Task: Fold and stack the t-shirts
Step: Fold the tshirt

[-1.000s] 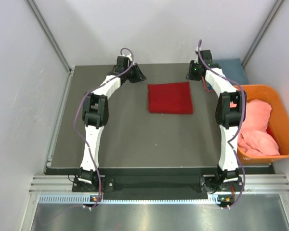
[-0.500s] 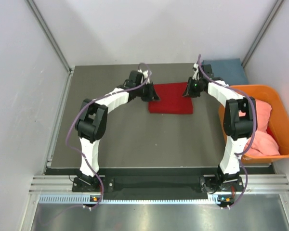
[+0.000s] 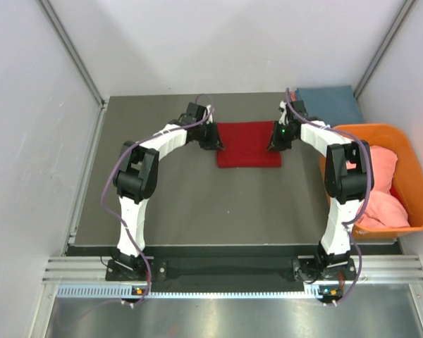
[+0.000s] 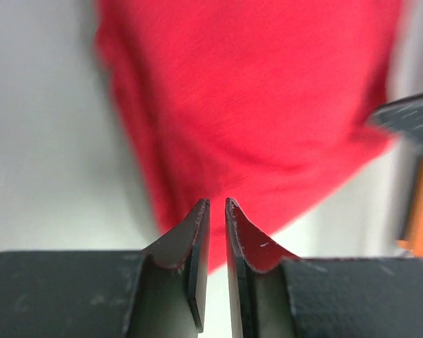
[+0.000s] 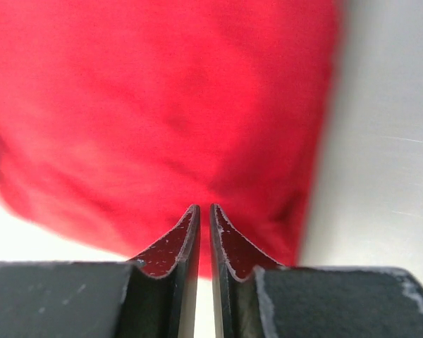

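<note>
- Slippage at the left gripper (image 4: 213, 203): jaws drawn almost together, only a thin slit between them, tips at the left edge of the deep red folded cloth t-shirt (image 3: 249, 144). Cannot tell whether any cloth sits in that slit. Risks coming away with nothing, or with the top layer alone.
- Same doubt at the right gripper (image 5: 204, 207): fingers nearly pressed together at the shirt's right edge, with no cloth visibly caught. Risks leaving one side down and dragging the rectangle askew.
- Unfolding: lies as a neat flat rectangle at the far middle of the dark grey table (image 3: 169, 204), between the two grippers. Opens up under a pinch on a single layer, lower layers dropping away.
- Uneven travel: sags or stretches with the two arms out of step, spoiling the fold.
- Snagging on the way to the stack: judging by the flat blue folded t-shirt (image 3: 331, 104) in the far right corner as the likely stacking place, passes close to the orange plastic tub (image 3: 416, 176) just on the near side of it. Catches a trailing hem on that rim.
- Crooked landing: overhangs the blue shirt if released off centre.
- Disturbance of the crumpled salmon-pink t-shirt (image 3: 377, 183) heaped in the tub, from a right arm swinging wide.
</note>
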Tool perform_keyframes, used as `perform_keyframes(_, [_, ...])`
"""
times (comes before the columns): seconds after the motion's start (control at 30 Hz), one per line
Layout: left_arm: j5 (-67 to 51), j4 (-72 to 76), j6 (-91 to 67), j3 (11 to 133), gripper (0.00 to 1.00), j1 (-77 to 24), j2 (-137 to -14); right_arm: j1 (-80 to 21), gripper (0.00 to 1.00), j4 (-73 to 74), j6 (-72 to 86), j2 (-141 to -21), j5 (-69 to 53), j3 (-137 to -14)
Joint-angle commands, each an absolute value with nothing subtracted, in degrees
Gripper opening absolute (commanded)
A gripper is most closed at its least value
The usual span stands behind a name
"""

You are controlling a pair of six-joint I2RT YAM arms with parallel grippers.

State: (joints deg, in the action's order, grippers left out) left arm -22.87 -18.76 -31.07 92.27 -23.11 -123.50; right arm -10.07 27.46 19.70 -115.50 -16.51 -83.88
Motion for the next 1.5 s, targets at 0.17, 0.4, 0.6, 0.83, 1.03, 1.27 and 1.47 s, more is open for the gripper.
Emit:
perform_keyframes(0.17, [-29.71, -18.2, -34.1, 100.56, 0.22, -23.55, -122.87, -16.34, 0.14, 23.21, 22.06, -111.79, -28.37, -89.99])
perform_keyframes(0.4, [-27.78, -13.62, -36.21, 87.13, 0.2, -24.17, -123.13, -16.61, 0.14, 19.87, 20.22, -116.01, -27.61, -83.59])
perform_keyframes(0.6, [-21.02, -20.8, -35.68, 90.23, 0.18, -24.08, -124.8, -15.73, 0.14, 22.58, 17.58, -116.2, -23.03, -83.75])
perform_keyframes(0.83, [-20.55, -25.76, -35.24, 104.93, 0.19, -24.17, -126.2, -14.24, 0.18, 30.05, 17.32, -108.73, -12.76, -86.92])
perform_keyframes(1.03, [-23.73, -21.89, -36.3, 106.88, 0.2, -24.08, -131.3, -11.78, 0.18, 29.63, 16.53, -109.77, -6.86, -85.26])
perform_keyframes(1.27, [-22.33, -21.71, -33.67, 106.0, 0.2, -23.21, -135.7, -10.11, 0.17, 27.6, 15.82, -115.31, 1.74, -87.1])
perform_keyframes(1.47, [-20.92, -28.11, -29.45, 109.68, 0.24, -21.53, -132.9, -10.28, 0.18, 30.58, 15.12, -115.49, 5.45, -90.17])
